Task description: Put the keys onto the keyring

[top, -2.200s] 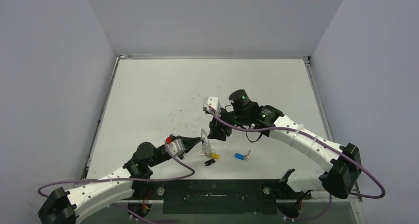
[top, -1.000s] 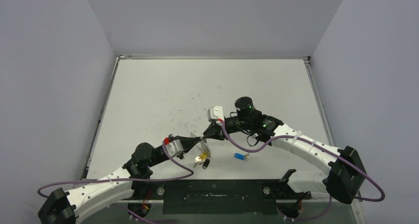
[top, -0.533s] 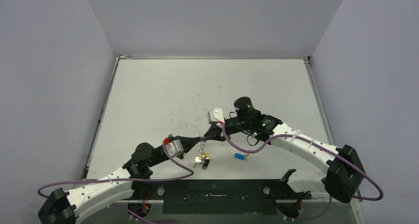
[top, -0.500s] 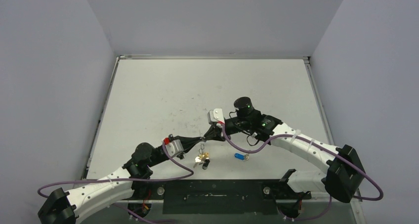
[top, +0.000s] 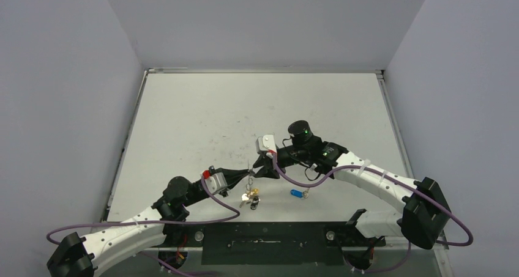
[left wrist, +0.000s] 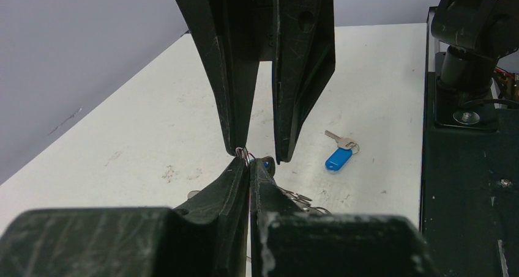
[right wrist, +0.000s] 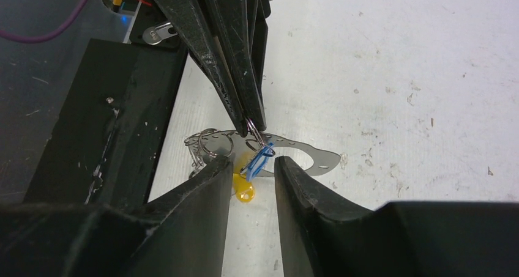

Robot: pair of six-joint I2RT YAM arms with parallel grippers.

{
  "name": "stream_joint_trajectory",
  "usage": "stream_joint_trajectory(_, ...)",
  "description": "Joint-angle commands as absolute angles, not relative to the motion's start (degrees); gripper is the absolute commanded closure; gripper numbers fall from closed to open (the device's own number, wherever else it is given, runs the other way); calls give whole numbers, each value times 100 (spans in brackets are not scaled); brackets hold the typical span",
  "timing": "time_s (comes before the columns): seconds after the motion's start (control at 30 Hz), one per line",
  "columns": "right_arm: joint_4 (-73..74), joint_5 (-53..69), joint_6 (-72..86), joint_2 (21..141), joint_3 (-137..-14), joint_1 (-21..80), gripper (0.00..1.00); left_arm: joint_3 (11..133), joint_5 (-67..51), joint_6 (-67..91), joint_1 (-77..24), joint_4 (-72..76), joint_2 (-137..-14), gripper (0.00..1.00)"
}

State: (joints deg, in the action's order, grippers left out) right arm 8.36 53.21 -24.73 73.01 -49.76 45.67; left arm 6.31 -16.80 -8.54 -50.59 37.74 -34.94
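Just below centre overhead: clamping left jaws together on thin silvery wire keyring (right wrist: 251, 128), with yellow-headed keys (right wrist: 243, 188) bunched underneath; holding right jaws apart around it. Down right, blue-tagged key (top: 297, 193) flat on white surface (top: 202, 118).

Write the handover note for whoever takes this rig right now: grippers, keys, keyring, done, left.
Left gripper: shut on the keyring, pinching a small wire loop.
Right gripper: open, fingers either side of that loop, holding nothing.
Keys: a bunch with a yellow-headed key is below the loop; the blue-tagged key lies alone on the table.
Done: the bunch seems threaded on.
Left: add the blue-tagged key.
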Motion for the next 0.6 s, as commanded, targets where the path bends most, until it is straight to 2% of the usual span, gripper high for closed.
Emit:
stream_joint_trajectory(0.0,706,5231,-2438,7382,-5045,4574,66,729,-1736,-815,-5077,4200,-3469,100)
stream_joint_trajectory(0.33,694,4938,-2312,7544,-5131,4714,69,747,-1740,-819,-5072,4191,-3473,100)
stream_joint_trajectory(0.43,659,4859,-2256,7550,-5124,4737,77,743,-1737,-824,-5072,4189,-3472,100)
stream_joint_trajectory(0.57,706,4757,-2223,7571,-5124,4737,93,738,-1731,-821,-5067,4177,-3477,100)
